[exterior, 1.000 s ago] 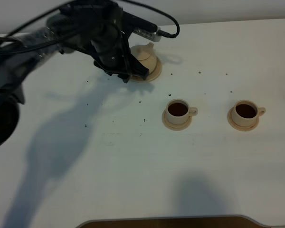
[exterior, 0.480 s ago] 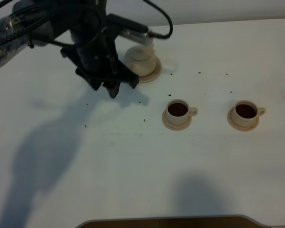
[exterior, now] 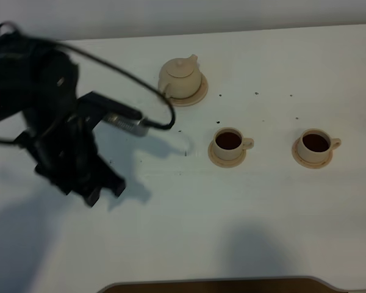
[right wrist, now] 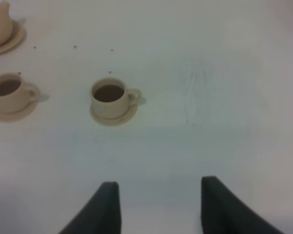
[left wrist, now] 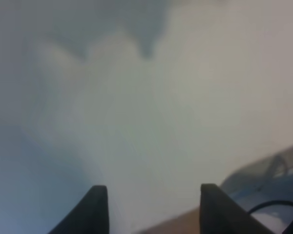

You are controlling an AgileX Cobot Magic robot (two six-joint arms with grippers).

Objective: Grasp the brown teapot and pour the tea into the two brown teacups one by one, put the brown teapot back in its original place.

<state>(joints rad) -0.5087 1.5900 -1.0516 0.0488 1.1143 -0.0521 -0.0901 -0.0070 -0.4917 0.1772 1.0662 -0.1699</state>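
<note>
1. Because the brown teapot (exterior: 180,78) looks like glazed ceramic, treat it as rigid, fairly heavy for its size, slick and chippable; it sits upright on its round saucer (exterior: 199,93) at the far side of the table (exterior: 262,213), well apart from both arms.
2. Should you need to lift it again, take the loop handle, which is too small to make out clearly here; the round belly would likely slip and the knobbed lid may come loose.
3. Both teacups (exterior: 229,142) (exterior: 315,144) stand on matching saucers nearer you, each showing dark liquid inside, so pouring looks done.
4. Cups share the pot's matte tan finish, with small side handles; expect them to be light and easy to knock.
5. Your left gripper (exterior: 102,191) hangs over bare table with its jaws spread wide and empty.
6. Your right gripper (right wrist: 158,207) also shows parted fingers, holding nothing.
7. Dark specks dot the smooth white tabletop.
</note>
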